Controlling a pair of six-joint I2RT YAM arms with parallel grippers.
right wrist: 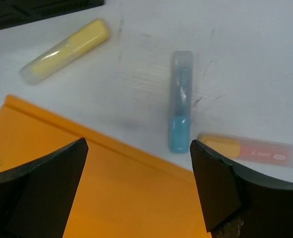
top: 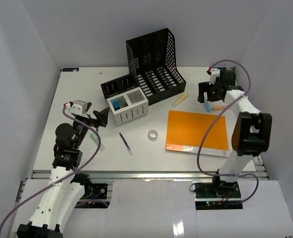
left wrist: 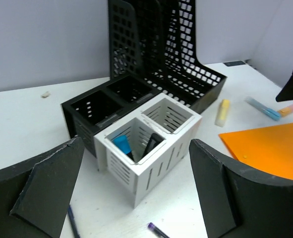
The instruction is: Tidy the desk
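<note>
- Tabletop (top: 87,153): large white surface filling the enclosure floor, with loose stationery scattered over it; sorting is judged only partly done.
- Blue highlighter (right wrist: 180,101): lies flat near the right edge, toward the far right corner. It sits directly beneath the right gripper (right wrist: 137,148). Its long axis runs crosswise to the line between the two fingers, so a straight descent would likely bracket it.
- Right gripper: spread wide and carrying nothing, hovering clear of the surface. It is much the nearer arm to this item.
- Orange-pink highlighter (right wrist: 250,148): just beside the blue cap end and roughly square to it. Judged a risk of being nudged by the finger on that side.
- Orange folder (right wrist: 87,193): flat on the tabletop, its edge close to the blue cap.
- Yellow highlighter (right wrist: 64,50): apart from the blue one, nearer the black file rack (top: 156,59).
- White organiser (left wrist: 151,148): left of centre, holding a blue item and a dark one.
- Left gripper (left wrist: 136,148): released, empty, facing the organiser near the left edge.
- Pen (top: 126,143) and tape roll (top: 153,134): loose toward the near edge.
</note>
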